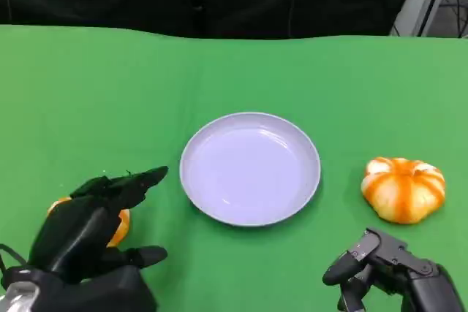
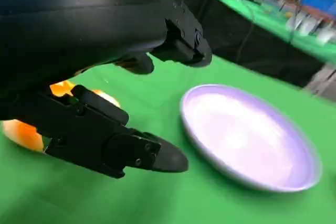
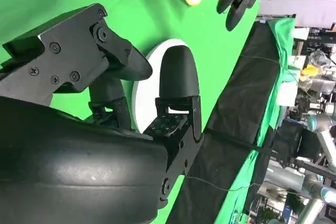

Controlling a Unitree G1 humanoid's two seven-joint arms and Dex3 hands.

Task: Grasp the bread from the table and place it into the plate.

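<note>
Empty plate (image 1: 250,168) between two breads (image 1: 404,188) on green table (image 1: 88,93)

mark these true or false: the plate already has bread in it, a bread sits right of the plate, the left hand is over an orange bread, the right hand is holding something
1. The plate already has bread in it. False: it holds nothing.
2. A pumpkin-shaped bread lies on the green cloth to the right of the plate. True.
3. The left hand hovers over a second orange bread. True.
4. The right hand is holding something. False: it holds nothing, and sits near the pumpkin-shaped bread, apart from it.
</note>
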